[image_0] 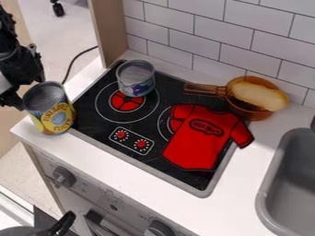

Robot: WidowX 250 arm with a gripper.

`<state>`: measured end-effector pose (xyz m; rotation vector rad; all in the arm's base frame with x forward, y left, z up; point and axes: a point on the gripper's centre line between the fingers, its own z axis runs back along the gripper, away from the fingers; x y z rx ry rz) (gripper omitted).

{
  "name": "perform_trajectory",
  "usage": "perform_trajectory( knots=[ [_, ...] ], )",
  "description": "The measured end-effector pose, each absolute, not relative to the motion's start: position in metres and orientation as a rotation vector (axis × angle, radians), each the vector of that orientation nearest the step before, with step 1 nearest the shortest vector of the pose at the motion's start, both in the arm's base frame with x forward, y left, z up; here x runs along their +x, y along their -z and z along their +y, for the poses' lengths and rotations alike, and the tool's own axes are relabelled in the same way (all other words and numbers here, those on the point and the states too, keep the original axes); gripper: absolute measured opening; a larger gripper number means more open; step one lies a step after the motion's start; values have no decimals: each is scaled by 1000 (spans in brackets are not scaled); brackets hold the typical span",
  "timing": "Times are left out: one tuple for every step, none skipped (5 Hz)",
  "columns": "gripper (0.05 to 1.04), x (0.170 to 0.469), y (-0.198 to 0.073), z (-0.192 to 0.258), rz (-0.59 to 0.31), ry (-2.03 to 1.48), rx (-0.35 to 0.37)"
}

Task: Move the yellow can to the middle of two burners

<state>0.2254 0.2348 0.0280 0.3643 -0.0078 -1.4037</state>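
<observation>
Though my black two-finger gripper [25, 87] is in view, I cannot tell how wide its jaws are set or whether they grip anything. Right beside them, the yellow cylindrical metal can [54, 114] stands upright on the white counter [98, 154]. I'd expect it light and stiff, the side a bit slippery; I would take it square across the body, below the rim, since an off-centre pinch could tip it. Further out from the jaws, a silver-and-blue tin [136, 83] sits on the nearer red-centred burner [126, 103]. Beyond, a flat red toy shirt [200, 138] partly covers the farther burner [175, 124], so my set-down between them looks snug.
</observation>
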Motion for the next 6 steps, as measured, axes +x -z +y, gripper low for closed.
perform_trajectory(
  knots=[
    [999, 227, -26, 228, 22, 1391, 357],
    [1000, 225, -18, 213, 28, 1413, 312],
    [1000, 225, -14, 196, 38, 1376, 257],
    [999, 224, -14, 178, 37, 1362, 233],
    [999, 227, -14, 162, 34, 1331, 231],
    [999, 229, -14, 147, 41, 1312, 228]
  ],
)
